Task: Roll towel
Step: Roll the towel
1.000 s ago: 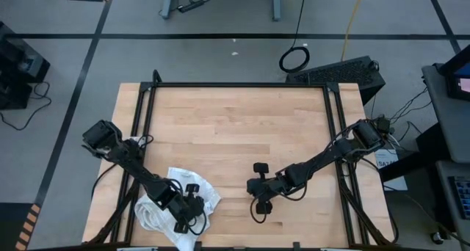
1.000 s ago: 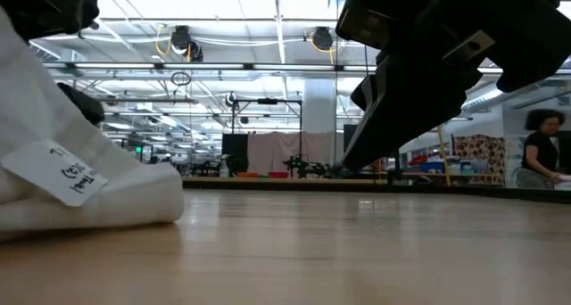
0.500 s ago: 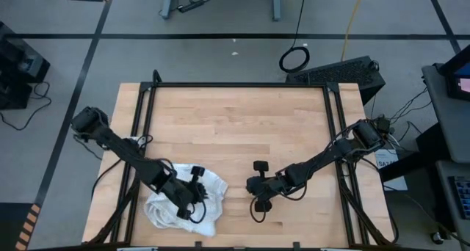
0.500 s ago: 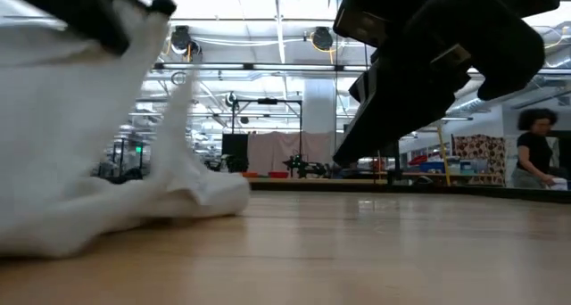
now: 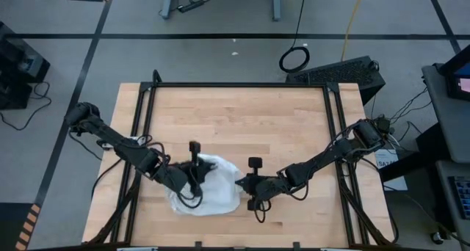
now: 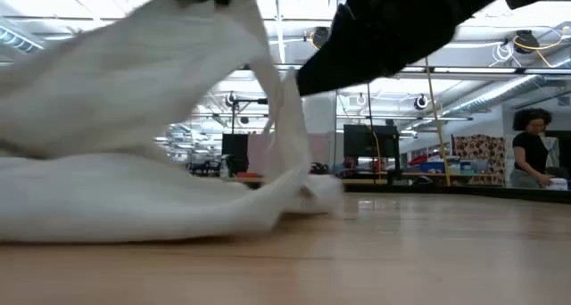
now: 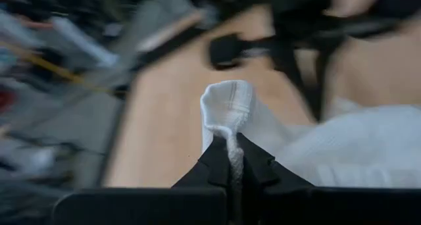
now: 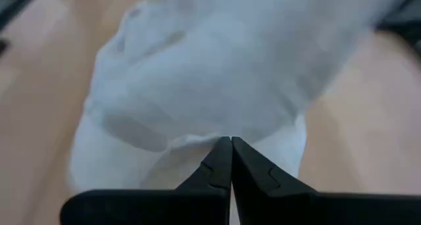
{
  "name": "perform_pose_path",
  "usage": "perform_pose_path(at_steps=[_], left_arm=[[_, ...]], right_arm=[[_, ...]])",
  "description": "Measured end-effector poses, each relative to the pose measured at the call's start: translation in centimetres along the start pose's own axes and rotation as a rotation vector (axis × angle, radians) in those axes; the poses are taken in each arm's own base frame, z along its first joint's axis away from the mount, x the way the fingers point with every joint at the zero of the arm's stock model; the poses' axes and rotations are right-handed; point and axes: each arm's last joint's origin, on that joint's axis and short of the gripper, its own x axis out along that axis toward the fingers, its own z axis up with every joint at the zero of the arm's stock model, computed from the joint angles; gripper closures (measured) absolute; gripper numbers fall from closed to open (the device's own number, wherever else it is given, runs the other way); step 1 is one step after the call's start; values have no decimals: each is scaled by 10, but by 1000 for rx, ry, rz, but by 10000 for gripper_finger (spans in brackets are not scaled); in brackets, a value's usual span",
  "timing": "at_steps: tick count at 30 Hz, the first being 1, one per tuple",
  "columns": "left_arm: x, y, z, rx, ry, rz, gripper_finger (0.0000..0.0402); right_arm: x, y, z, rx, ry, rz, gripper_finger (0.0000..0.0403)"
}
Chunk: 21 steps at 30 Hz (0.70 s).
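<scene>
The white towel (image 5: 213,192) lies bunched at the near middle of the wooden table. One part of it is raised, and its lower folds (image 6: 134,211) rest on the tabletop. My left gripper (image 5: 200,175) is shut on the raised part, above the towel's left side; the left wrist view shows the gripper (image 7: 228,146) with cloth between its fingers. My right gripper (image 5: 239,183) is shut and stands at the towel's right edge. The right wrist view shows it (image 8: 230,145) pointing at the towel (image 8: 197,74). My left gripper pinches a bunched fold of the towel (image 7: 227,129) between its two fingers. A small loop of cloth (image 7: 227,100) sticks out past the fingertips. The held part (image 6: 178,64) is lifted and slopes down to the folds on the table. My right gripper has its shut fingertips at the towel's right edge (image 8: 197,141); whether they touch it, I cannot tell.
Bare wooden tabletop (image 5: 242,119) stretches from the towel to the far edge. A black frame (image 5: 147,111) borders the table on its left, far and right sides. A person (image 6: 535,149) stands in the room beyond the table.
My left gripper has risen and gone toward the table's right and far edges, turning from pointing down to slanting down. It has drawn the towel out of the near left corner toward the middle. The held part is pulled up and over while the rest drags along the table.
</scene>
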Motion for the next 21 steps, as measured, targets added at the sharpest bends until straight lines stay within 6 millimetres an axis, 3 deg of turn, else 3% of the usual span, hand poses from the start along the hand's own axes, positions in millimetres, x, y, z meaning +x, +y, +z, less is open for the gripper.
perform_pose_path(at_steps=[6,12,16,21], left_arm=[[12,15,3,-24,-18,73,394],[17,19,-1,-15,8,83,394],[16,18,2,-6,-22,47,394],[17,19,2,14,-24,36,394]], right_arm=[[2,-12,1,-12,-19,-253,403],[3,-14,0,12,-7,-226,403],[3,-18,-2,-4,7,-330,399],[2,-24,-2,17,24,-345,357]])
